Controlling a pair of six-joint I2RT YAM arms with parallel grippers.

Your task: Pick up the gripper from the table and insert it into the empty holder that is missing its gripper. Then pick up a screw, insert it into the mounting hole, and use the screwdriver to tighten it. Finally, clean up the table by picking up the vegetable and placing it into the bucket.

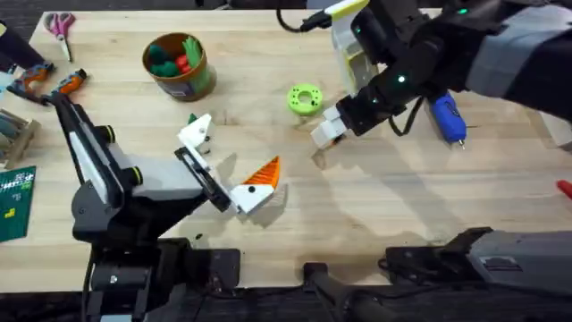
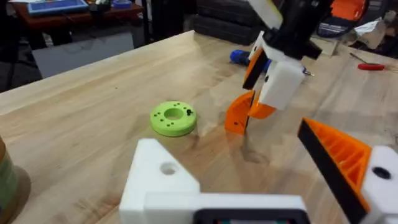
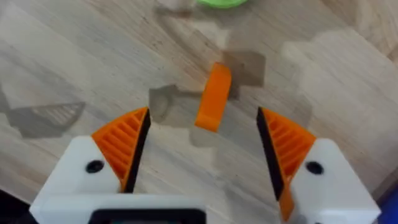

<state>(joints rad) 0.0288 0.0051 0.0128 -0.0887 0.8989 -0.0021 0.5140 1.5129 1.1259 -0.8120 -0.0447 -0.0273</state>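
Note:
The loose orange gripper (image 3: pixel 213 96) stands on edge on the wood, seen also from the left wrist (image 2: pixel 239 113). My right gripper (image 1: pixel 325 134) hovers open just above it, its two orange-padded fingers (image 3: pixel 121 146) apart on either side without touching it. My left gripper (image 1: pixel 231 163) is open wide and empty. One of its fingers is the empty holder (image 2: pixel 163 180), a bare white block (image 1: pixel 197 134); the other carries an orange tip (image 1: pixel 262 176). The blue screwdriver (image 1: pixel 450 118) lies at the right. The tan bucket (image 1: pixel 179 64) holds green and red toy vegetables. I cannot make out a screw.
A flat green ring (image 1: pixel 305 98) lies just behind the right gripper. Scissors (image 1: pixel 61 25), orange-handled pliers (image 1: pixel 54 82) and a green circuit board (image 1: pixel 13 201) sit along the left edge. A small green piece (image 1: pixel 191 118) lies by the holder; I cannot tell what it is.

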